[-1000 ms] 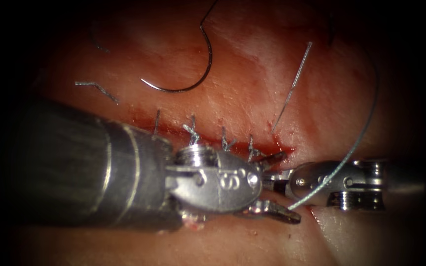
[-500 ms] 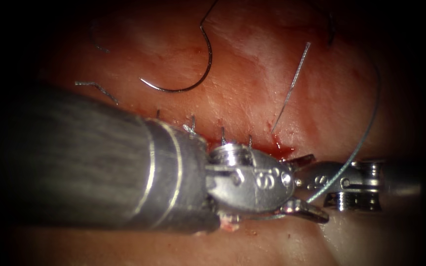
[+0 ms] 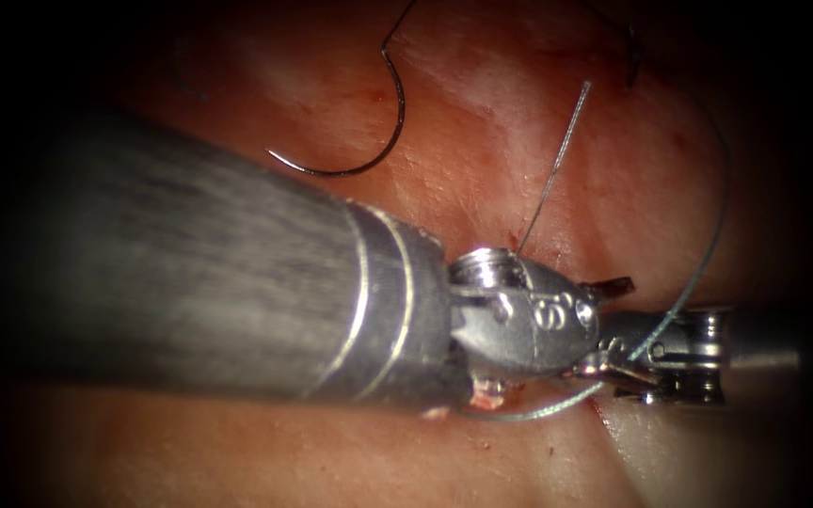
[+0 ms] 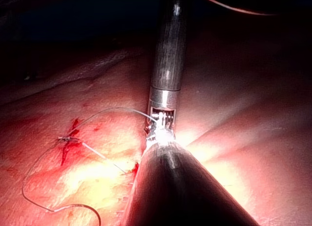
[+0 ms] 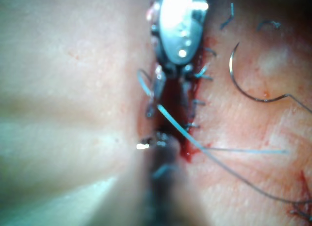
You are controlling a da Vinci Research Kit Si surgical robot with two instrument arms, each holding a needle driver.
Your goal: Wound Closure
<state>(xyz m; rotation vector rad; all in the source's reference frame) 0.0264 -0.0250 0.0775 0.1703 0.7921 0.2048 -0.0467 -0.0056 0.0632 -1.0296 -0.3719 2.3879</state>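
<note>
The curved needle (image 3: 374, 163) lies free on the tissue (image 3: 482, 113) beyond the cut, held by neither tool and not in the tissue. Its thread (image 3: 708, 245) arcs down the right side, crosses the right tool (image 3: 632, 350) and curls under the left tool's wrist (image 3: 519, 320). The left tool (image 3: 628, 327) reaches in from the left with its jaws open astride the right tool's tip, at the right end of the cut. In the right wrist view the left tool (image 5: 171, 92) straddles the red cut (image 5: 170, 113), with the needle (image 5: 248, 95) beside it.
A cut end of thread (image 3: 557, 160) stands up from the tissue near the right end of the cut. Knotted stitches (image 5: 200, 79) line the cut. The left tool's thick shaft (image 3: 190, 292) covers most of the wound line. Red fluid (image 4: 68, 145) marks the tissue.
The left tool has slid right along the cut, covering the stitches and closing on the right tool's tip. The thread now curls beneath its wrist. The needle has not moved.
</note>
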